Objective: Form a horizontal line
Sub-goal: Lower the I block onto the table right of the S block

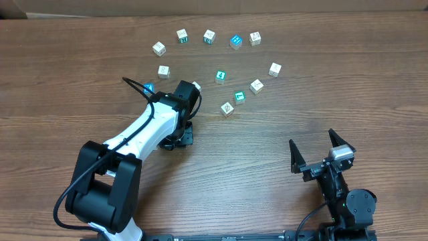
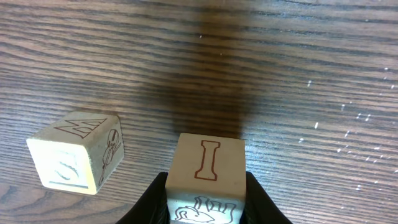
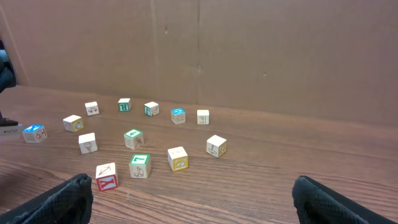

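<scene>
**Item 1.** Pale cube marked "I" [image 2: 205, 163]. Clamped in the left claw [image 2: 205, 204], red letter uppermost. Located left of bench [image 1: 80, 80] centre in the overhead view. Whether it is lifted clear cannot be told.

**Item 2.** Green "L" cube [image 1: 239, 98]. Placed at 2 o'clock of the held cube, within a slanting run of pale cubes [image 1: 257, 86]. No level row is formed yet.

**Item 3.** Cube marked "M" [image 2: 78, 152]. Seen near the held cube, at its 9 o'clock in the left wrist view, apart from it.

**Item 4.** Right claw [image 1: 319, 152]. Fingers spread wide, nothing held, at 3 o'clock, well apart.

**Handling note (judged).** The held cube is best kept square and carried above its neighbours. It should be lowered flat, edge-aligned with the row, and released only once it is seated.
</scene>
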Controlling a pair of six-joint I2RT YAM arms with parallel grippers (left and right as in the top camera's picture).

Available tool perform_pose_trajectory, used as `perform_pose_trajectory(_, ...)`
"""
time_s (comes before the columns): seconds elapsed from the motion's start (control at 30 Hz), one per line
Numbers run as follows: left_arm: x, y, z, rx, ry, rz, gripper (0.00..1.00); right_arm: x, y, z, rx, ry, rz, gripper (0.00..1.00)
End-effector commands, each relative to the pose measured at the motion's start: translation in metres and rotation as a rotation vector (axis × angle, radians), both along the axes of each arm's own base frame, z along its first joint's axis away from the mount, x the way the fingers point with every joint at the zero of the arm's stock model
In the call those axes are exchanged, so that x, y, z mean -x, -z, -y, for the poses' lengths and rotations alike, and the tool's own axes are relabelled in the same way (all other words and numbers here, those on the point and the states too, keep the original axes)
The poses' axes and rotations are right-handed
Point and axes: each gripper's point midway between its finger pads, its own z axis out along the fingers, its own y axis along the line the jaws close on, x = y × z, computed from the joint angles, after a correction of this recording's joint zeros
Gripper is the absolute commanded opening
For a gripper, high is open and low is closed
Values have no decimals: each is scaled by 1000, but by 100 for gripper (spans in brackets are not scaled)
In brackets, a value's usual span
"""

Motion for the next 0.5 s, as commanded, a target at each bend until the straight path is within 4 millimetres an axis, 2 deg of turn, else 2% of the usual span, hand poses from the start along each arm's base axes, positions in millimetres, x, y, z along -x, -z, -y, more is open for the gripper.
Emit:
perform_pose_trajectory(0.0,2,4,2,5,-10,-9,17,0,1,2,-3,11,6,100)
perform_pose_trajectory(0.23,1,4,2,7,-10,-5,22,0,1,2,-3,11,6,100)
perform_pose_trajectory(0.47,1,4,3,8,-10,-2,35,0,1,2,-3,11,6,100)
